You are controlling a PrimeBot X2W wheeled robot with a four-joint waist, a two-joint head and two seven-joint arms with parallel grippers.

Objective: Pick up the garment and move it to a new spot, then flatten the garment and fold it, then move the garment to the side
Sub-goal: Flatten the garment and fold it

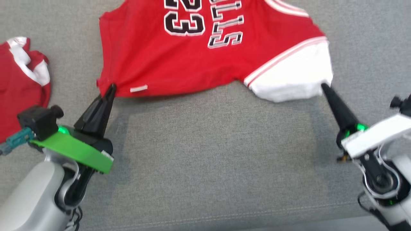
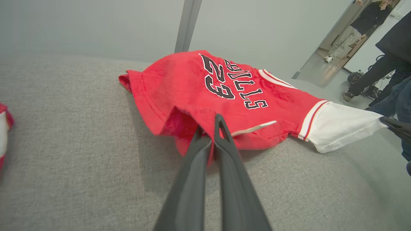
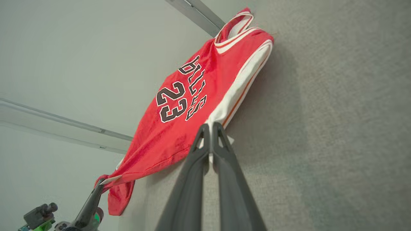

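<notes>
A: Red Bulls 23 jersey (image 1: 192,54), where is it?
B: Upper middle of the head view, print up, lying on the grey cushion (image 1: 208,160). The frame cuts off its top edge. The near edge sags between two pinched corners.
A: Grippers?
B: Left gripper (image 1: 111,87) at middle left has its fingers fully closed, nipping the red hem corner by the white tag (image 1: 138,89). Right gripper (image 1: 323,86) at middle right is closed too, pinching the corner of the white panel (image 1: 295,77).
A: Step?
B: Probably tugging it flat or shifting it. No fold yet, I'd say.
A: Risks?
B: Both grips are tip-only on thin cloth, so a hard pull could slip a corner free, and the white one looks shakier. Uneven pulls would skew or bunch the middle. A second red-and-white garment (image 1: 22,83) sits at the far left edge, near the left arm. A sweep that way could snag it.
</notes>
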